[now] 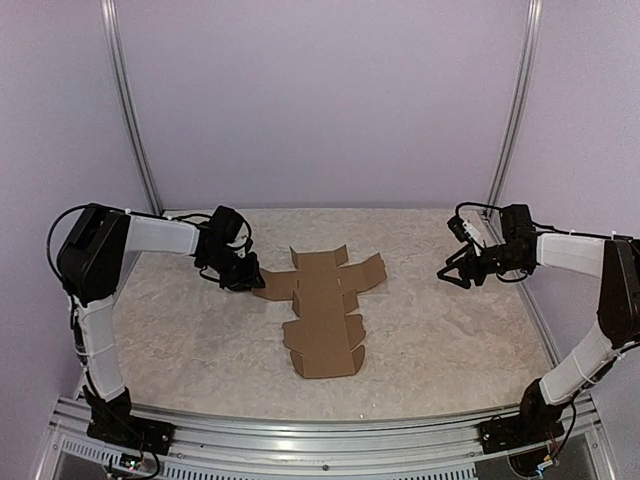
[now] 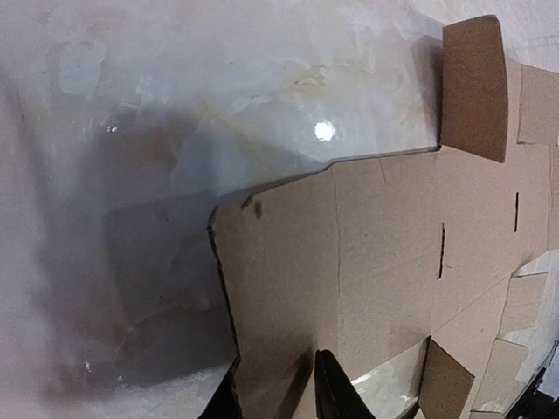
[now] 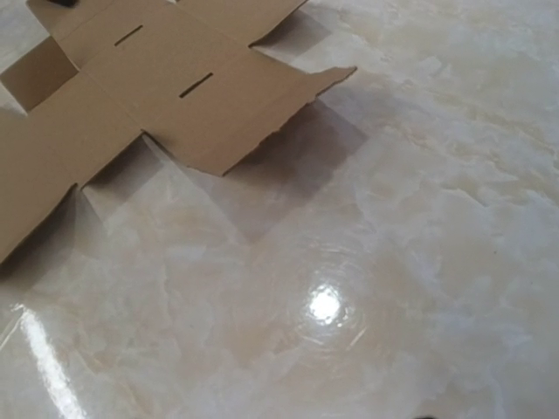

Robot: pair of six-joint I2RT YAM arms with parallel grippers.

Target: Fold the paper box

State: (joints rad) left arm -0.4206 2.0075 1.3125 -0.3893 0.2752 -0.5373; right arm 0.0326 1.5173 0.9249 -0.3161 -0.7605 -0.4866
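Paper box [image 1: 322,310], a flat brown sheet, lies on the marbled table [image 1: 450,340] between both pincers. Left pincer [image 1: 245,280] straddles the nearest flap's edge, grip unclear; right pincer [image 1: 452,274] gapes empty, well apart.

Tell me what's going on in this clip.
The paper box is an unfolded flat sheet in the middle of the table. The left gripper is down at its left end flap, jaws apart over the edge, no grip evident. The right gripper hovers open to the right, clear of the sheet.
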